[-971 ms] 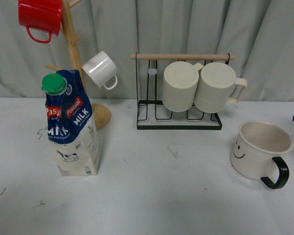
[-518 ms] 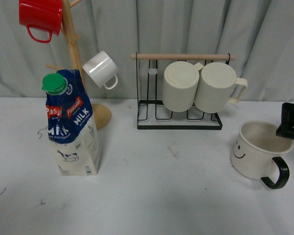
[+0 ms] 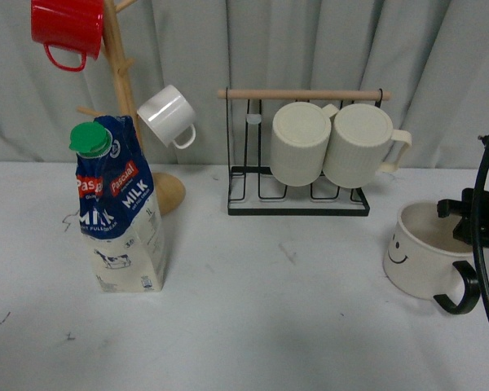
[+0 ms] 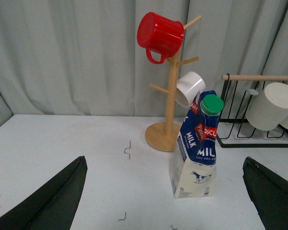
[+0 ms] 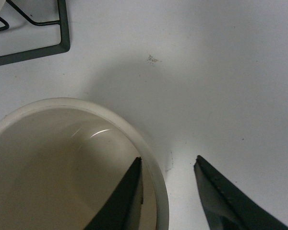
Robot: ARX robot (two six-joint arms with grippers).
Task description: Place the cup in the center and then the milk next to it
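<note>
At the left of the table, the milk carton stood upright just in front of the wooden mug tree, exactly where it had been a second before. The left hand was spread wide and empty well short of the carton, its two dark fingers showing only at the lower corners of the left wrist view. Nothing had moved in the middle either: the wire rack held its two ribbed cream mugs at the back, and the center of the table carried nothing of the task. The change was all on the right. A second earlier only a dark sliver at the right edge of the front view hinted at an arm. Half a second earlier the right hand had appeared over the far rim of the smiley-face cup, and it had since dropped lower against the cup's right side, above the black loop handle. From the right wrist view, its fingers stood a narrow gap apart, one inside the bowl and one outside, with the rim between them and not yet pinched. The cup itself had not shifted and sat well right of center. This suggested the first step had reached the point of gripping, with the carry to the center and the milk's move still to come.
</note>
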